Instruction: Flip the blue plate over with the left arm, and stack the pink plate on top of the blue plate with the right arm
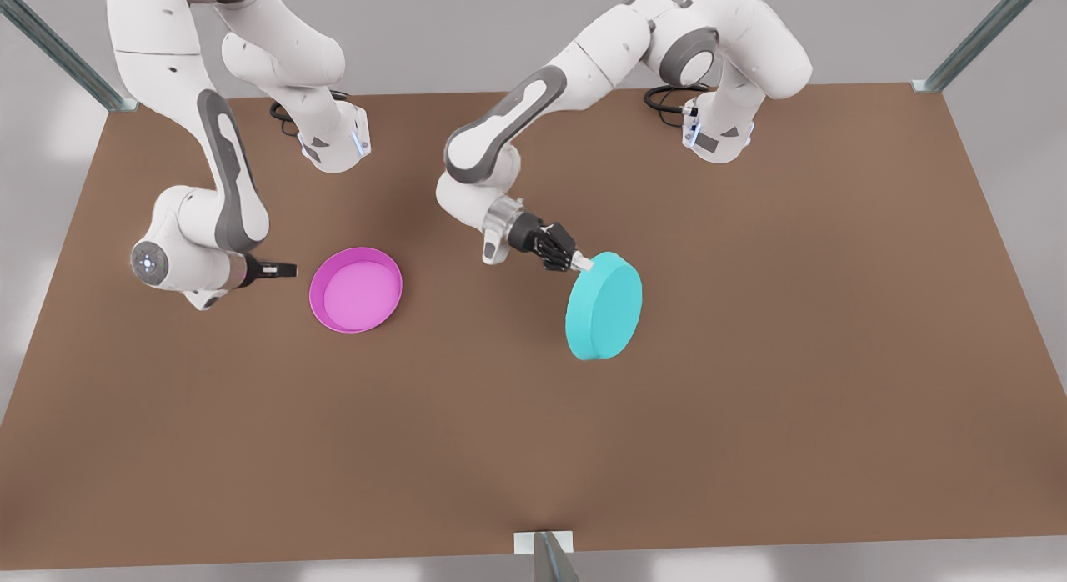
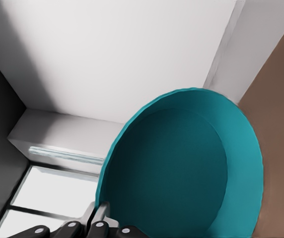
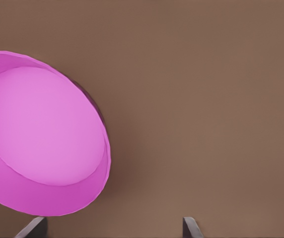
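Flip half done: your left pincer [image 1: 581, 263] pinches the blue plate [image 1: 604, 307] on edge (not yet down); right pincer [image 1: 288, 270], spread, waits beside the pink plate [image 1: 357, 290].

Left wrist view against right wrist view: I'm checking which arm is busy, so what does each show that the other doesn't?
Left wrist view alone: the blue plate, tilted up with its hollow side to the camera, the left gripper shut on its rim, and pale walls behind. Right wrist view alone: the pink plate lying open side up, and the right gripper open beside it, holding nothing. Both share the brown table.
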Robot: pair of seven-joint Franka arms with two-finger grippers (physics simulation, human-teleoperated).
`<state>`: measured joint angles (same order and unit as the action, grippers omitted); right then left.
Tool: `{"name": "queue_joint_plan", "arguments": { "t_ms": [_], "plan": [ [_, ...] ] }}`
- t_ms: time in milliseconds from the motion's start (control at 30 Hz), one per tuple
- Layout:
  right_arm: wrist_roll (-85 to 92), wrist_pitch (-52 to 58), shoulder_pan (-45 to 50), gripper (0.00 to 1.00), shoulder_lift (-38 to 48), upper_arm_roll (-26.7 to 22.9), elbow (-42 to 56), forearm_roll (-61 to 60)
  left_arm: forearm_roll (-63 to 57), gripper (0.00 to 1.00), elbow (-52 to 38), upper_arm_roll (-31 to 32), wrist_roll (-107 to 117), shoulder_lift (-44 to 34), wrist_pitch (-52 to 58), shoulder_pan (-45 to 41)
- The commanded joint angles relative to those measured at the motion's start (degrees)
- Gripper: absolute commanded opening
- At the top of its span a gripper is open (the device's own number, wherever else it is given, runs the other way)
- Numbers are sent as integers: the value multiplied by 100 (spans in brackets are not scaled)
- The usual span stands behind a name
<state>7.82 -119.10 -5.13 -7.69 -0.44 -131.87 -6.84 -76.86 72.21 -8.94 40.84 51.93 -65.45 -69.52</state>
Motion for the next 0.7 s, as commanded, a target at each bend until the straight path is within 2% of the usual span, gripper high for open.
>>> {"name": "queue_joint_plan", "arguments": {
  "t_ms": [0,33,167,200,367,533,667],
  "plan": [
    [0,-85,82,100,-31,0,-23,-2,-1138,21,4,-2,3,53,41,-1],
    [0,-421,285,100,-251,0,-102,-2,-1586,21,4,-2,-24,361,208,-44],
    [422,-843,241,100,-541,0,-208,-300,-1587,21,-5,15,-59,800,367,-580],
    [650,-843,127,100,-585,0,-234,-748,-1429,100,4,33,3,818,384,-747],
    [817,-1009,-67,100,-822,0,-217,-1030,-594,100,74,42,56,1337,516,-1538],
    [958,-1124,-41,100,-963,0,-199,-1047,408,100,21,51,398,1346,569,-2092],
    [967,-1212,21,100,-1042,0,-190,-1162,2236,100,-629,51,679,1205,481,-2830]
  ]
}}
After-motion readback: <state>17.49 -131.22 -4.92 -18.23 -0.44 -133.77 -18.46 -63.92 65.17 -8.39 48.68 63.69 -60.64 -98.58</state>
